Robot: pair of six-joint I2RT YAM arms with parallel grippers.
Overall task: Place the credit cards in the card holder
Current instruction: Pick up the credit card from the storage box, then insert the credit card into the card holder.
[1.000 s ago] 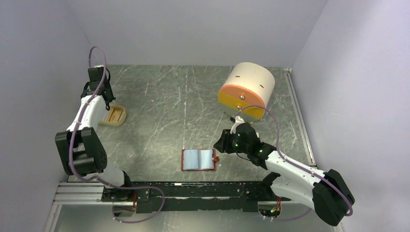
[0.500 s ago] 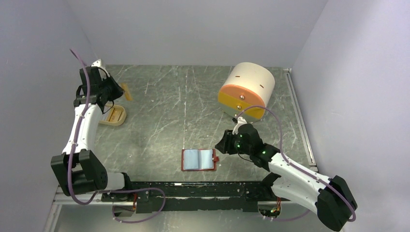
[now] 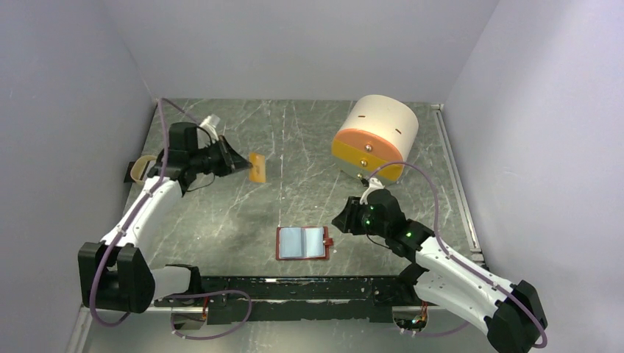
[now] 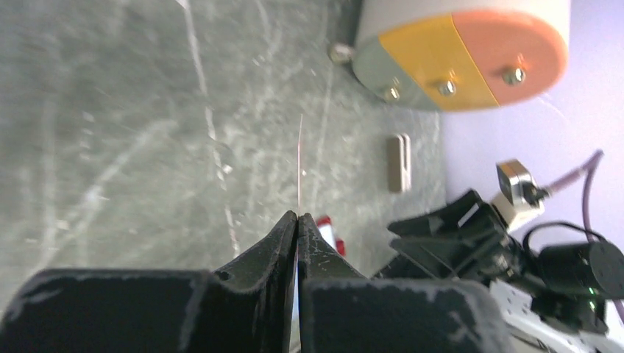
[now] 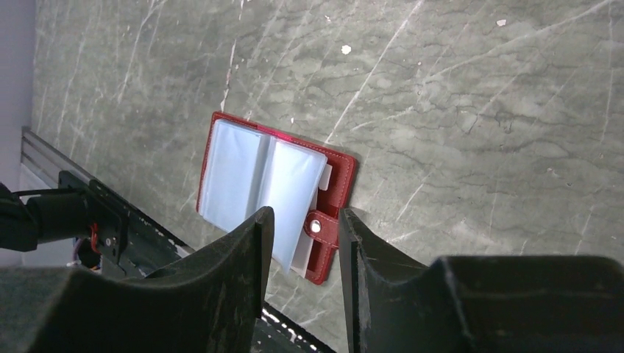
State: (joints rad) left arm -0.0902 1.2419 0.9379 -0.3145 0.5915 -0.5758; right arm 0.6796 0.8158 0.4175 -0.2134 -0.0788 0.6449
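Clamps orange card point(image 3: 257, 167) in left pincer point(image 3: 244, 166) over scratched grey-green desk point(image 3: 294, 147); poises right pincer point(image 3: 340, 219) narrowly open, empty, above red wallet point(image 3: 302, 243), amid lilac walls point(image 3: 294, 44).

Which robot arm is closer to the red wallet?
The right arm. Its fingers hang open close by the snap tab of the wallet. The left arm is far off toward the back left, pinching an orange card.

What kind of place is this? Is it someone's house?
Not a house, probably a robot test lab. Two robot arms are bolted to a metal rail at a table boxed in by bare walls, with practice things like a red card holder and a credit card.
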